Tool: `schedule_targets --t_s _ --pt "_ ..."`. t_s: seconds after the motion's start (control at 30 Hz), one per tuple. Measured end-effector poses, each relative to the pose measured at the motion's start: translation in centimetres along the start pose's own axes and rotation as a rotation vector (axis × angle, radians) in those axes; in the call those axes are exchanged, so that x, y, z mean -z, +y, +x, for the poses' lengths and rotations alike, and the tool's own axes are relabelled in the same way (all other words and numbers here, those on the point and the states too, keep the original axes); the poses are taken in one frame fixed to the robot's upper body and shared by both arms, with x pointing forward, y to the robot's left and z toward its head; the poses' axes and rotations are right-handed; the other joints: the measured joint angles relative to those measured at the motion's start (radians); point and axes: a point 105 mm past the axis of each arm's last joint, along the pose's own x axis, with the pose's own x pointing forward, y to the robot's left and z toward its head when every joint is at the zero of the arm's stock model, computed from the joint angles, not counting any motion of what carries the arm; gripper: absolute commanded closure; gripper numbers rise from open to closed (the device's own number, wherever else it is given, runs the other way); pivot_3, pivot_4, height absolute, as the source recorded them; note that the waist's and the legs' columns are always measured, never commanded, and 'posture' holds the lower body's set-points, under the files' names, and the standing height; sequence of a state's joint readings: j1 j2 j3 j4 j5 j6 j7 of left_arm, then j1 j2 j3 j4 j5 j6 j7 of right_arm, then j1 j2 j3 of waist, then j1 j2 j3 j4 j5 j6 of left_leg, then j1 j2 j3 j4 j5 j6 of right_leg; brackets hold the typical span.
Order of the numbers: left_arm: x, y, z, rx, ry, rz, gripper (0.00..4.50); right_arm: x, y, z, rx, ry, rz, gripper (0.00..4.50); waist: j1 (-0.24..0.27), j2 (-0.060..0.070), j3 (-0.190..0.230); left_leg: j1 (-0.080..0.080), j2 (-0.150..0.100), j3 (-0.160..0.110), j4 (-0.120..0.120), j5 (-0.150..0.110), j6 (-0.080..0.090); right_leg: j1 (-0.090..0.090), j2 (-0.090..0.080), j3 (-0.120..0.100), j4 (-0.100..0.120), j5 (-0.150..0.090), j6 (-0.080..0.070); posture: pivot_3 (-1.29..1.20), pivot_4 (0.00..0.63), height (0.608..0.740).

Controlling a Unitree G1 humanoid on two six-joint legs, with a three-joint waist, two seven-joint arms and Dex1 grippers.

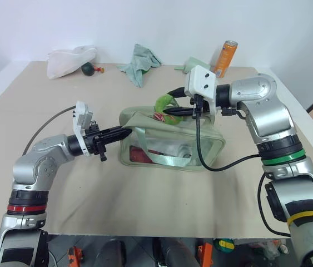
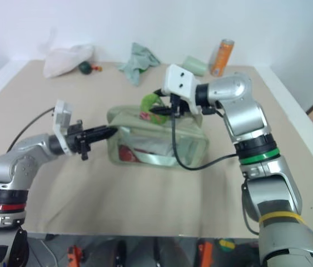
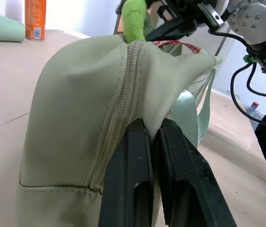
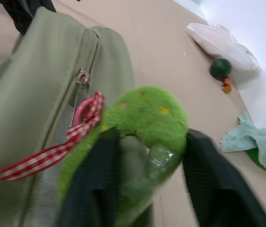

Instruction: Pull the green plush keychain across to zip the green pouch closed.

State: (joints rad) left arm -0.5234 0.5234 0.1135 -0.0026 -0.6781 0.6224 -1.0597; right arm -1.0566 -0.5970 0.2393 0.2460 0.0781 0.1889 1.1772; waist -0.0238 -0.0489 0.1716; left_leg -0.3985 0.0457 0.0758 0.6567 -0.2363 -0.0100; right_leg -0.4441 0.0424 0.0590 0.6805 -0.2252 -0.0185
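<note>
The pale green pouch [image 1: 173,151] lies mid-table with its clear side window facing me and its top zipper [image 3: 123,94] running along the ridge. My left gripper [image 1: 127,132] is shut on a fold of fabric at the pouch's left end, its fingertips [image 3: 137,130] pinching the cloth beside the zipper. The lime green plush keychain [image 4: 147,111] hangs by a red-checked ribbon [image 4: 62,146] from the zipper pull [image 4: 81,78]. My right gripper [image 1: 164,113] reaches in from the right, and its fingers are open on both sides of the plush [image 1: 164,102].
Along the back edge of the table sit a white bag [image 1: 70,60], a dark green ball with a red tip [image 1: 87,69], a teal cloth [image 1: 141,62], a pale green cup [image 1: 188,65] and an orange can [image 1: 224,58]. A black cable [image 1: 223,164] droops in front of the pouch.
</note>
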Motion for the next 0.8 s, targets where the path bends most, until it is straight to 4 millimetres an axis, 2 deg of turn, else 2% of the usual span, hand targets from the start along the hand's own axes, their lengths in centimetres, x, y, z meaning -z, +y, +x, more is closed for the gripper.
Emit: schedule_targets --t_s 0.07,0.33,0.47,0.67,0.8 --pt "0.0 0.0 0.0 -0.001 0.000 -0.004 4.39 0.0 0.0 0.0 0.000 -0.002 -0.001 4.44 0.000 0.000 0.000 0.000 0.000 0.000 0.000 0.000 0.000 0.000 0.000 0.000 0.000 0.000 0.000 0.00 0.150 0.740" --pt "0.0 0.0 0.0 0.001 -0.001 -0.007 4.39 0.2 -0.2 -0.1 0.008 -0.001 -0.001 4.44 0.000 0.000 0.000 0.000 0.000 0.000 0.000 0.000 0.000 0.000 0.000 0.000 0.000 0.000 0.000 0.00 0.150 0.740" --pt "0.1 0.0 0.1 0.003 -0.003 -0.009 4.39 0.2 -0.8 -0.8 0.042 0.000 -0.001 4.44 0.000 0.000 0.000 0.000 0.000 0.000 0.000 0.000 0.000 0.000 0.000 0.000 0.000 0.000 0.000 0.00 0.150 0.740" --pt "0.1 -0.2 0.2 0.018 -0.006 -0.013 4.39 1.1 -2.7 -6.8 0.170 0.072 0.016 4.44 0.003 0.000 0.000 -0.001 -0.002 0.000 0.000 -0.001 0.001 0.000 -0.003 0.000 -0.001 0.000 0.000 0.00 0.150 0.740" --pt "0.2 -0.2 0.2 0.020 -0.007 -0.015 4.39 3.8 -2.5 -11.0 0.230 0.212 0.061 4.44 0.003 0.000 0.000 0.000 -0.003 0.001 0.000 -0.001 0.002 0.000 -0.004 0.001 -0.001 -0.001 0.001 0.00 0.150 0.740"
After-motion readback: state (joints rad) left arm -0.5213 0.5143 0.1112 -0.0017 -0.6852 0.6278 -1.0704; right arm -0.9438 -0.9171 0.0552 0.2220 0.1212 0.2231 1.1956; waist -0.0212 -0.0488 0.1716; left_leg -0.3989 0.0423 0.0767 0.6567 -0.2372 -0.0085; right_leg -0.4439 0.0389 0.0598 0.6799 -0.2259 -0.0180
